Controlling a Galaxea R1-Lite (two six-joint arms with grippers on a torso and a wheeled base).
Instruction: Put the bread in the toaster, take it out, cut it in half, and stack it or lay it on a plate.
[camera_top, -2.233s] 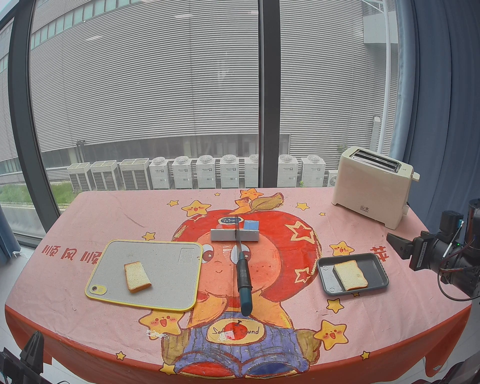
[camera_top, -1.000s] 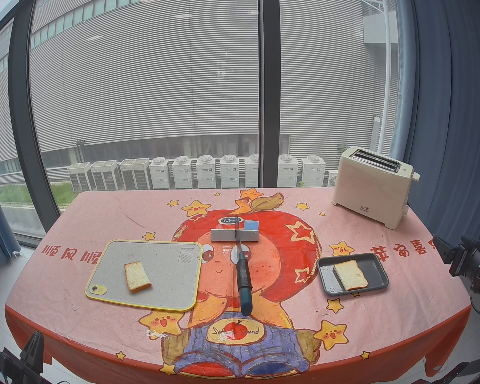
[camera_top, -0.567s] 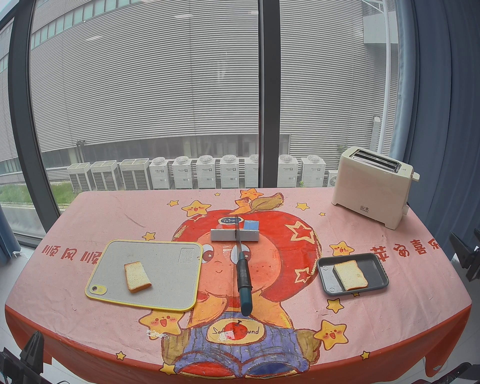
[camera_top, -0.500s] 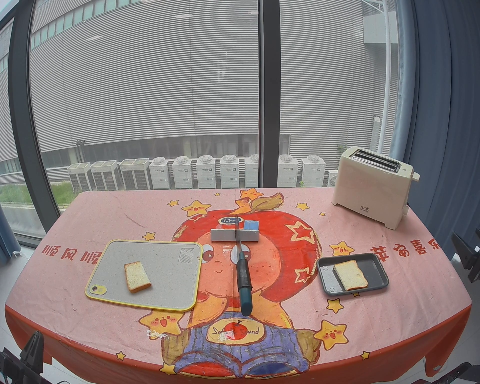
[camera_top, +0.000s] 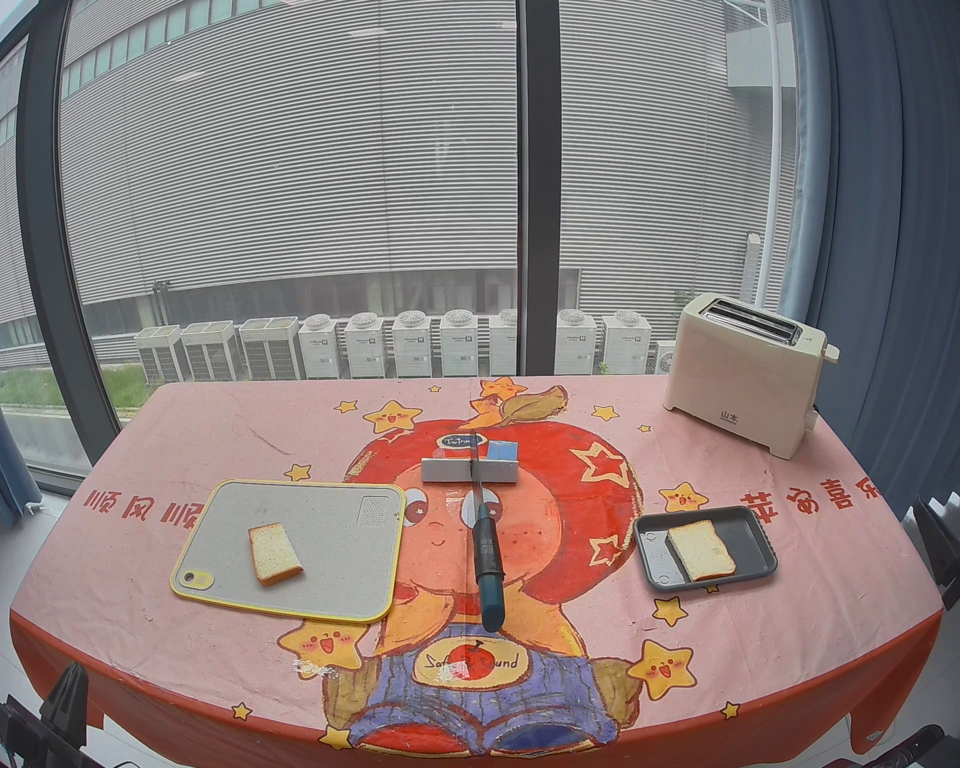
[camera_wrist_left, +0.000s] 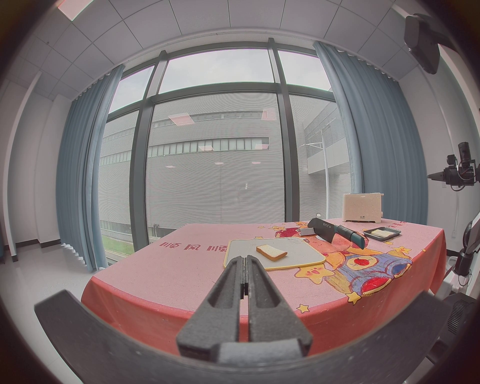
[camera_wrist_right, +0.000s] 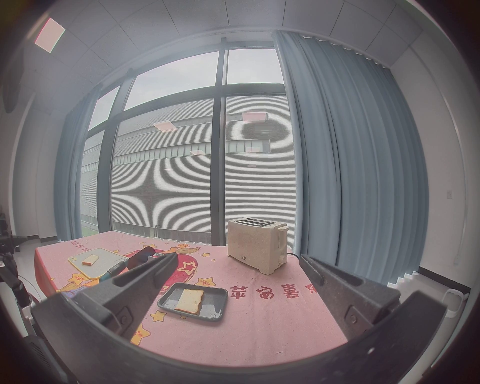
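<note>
Start from the left gripper (camera_wrist_left: 245, 272), pressed together and empty, low and central in the left wrist view, well short of the table (camera_wrist_left: 165, 270); spread it before going in. Note the right gripper (camera_wrist_right: 237, 260), spread wide and holding nothing, beside the table's right end, at the right edge of the head view; probably no call for it here. Judging by the layout, treat toasting and cutting as done and only plating as left. Find the loose bread half (camera_top: 274, 552) lying flat on the cutting board (camera_top: 340, 540) at lower left of the head view, and the plated bread half (camera_top: 701, 550) inside the grey plate (camera_top: 750, 535) at lower right, well apart. Come down on the loose bread half from above, pinch across its narrow sides, and squeeze lightly to avoid crushing likely soft crumb. Lift clear before travelling right, passing high over the knife (camera_top: 487, 555) lying at centre, blade resting on the holder (camera_top: 452, 470). Set down on or just beside the plated bread half, inside the rim. Steer clear of the toaster (camera_top: 745, 370) at upper right.
</note>
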